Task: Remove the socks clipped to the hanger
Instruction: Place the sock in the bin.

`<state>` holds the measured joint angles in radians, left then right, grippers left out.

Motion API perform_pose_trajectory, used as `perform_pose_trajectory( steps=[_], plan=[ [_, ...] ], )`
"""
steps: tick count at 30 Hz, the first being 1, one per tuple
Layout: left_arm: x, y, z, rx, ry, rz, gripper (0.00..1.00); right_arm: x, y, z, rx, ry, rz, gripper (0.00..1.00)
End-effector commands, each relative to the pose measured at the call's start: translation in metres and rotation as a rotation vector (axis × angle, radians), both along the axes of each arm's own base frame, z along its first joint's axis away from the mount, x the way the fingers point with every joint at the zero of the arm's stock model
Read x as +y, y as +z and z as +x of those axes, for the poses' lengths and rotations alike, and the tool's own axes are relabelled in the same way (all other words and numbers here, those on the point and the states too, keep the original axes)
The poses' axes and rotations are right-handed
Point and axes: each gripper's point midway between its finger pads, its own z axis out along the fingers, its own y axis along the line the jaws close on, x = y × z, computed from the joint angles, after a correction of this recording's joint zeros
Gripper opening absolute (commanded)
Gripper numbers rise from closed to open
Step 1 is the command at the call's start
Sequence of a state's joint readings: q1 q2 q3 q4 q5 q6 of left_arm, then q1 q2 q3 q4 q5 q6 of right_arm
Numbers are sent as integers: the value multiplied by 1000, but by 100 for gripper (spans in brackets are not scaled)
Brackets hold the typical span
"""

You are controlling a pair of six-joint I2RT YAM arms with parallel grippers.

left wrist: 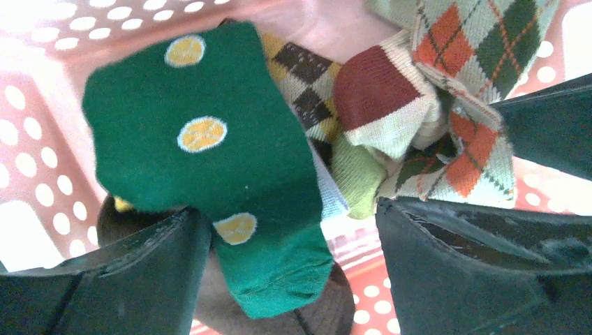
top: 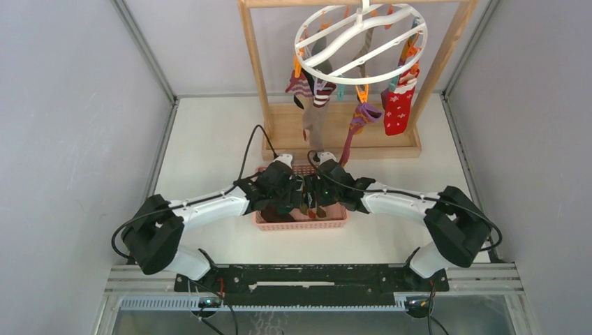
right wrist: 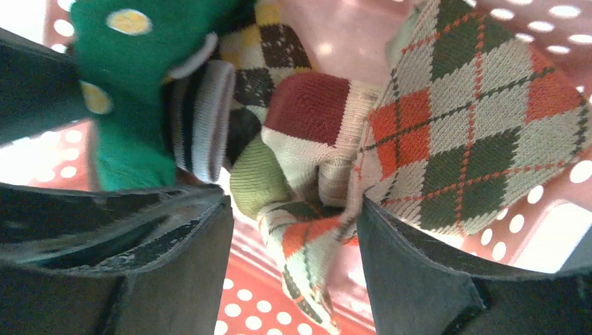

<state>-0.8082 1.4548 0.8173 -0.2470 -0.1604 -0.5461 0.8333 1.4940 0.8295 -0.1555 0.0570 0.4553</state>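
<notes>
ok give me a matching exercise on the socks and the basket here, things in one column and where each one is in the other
Things:
1 green dotted sock
2 red sock with white specks
3 purple sock
4 pink basket

Places:
a clipped at the right side of the hanger
b standing on the table
c lying loose in the pink basket
d hanging from an orange clip at the near rim of the hanger

Pairs: 1-c, 2-a, 3-d, 4-b

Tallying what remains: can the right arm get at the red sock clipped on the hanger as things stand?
Probably yes. The right gripper is open over the pink basket, and the red sock hangs at the right of the hanger with only the purple sock in between.
</notes>
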Motion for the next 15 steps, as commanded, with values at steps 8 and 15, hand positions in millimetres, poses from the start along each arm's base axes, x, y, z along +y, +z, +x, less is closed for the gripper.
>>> perform_pose_trajectory(
  steps=[8, 15],
  plan=[
    [16, 49, -6, -56, 13, -13, 100, -1, 67, 3, -149, 40, 53, 94],
    [15, 88, -10, -105, 0, -86, 100, -24, 111, -28, -195, 67, 130, 100]
  ],
)
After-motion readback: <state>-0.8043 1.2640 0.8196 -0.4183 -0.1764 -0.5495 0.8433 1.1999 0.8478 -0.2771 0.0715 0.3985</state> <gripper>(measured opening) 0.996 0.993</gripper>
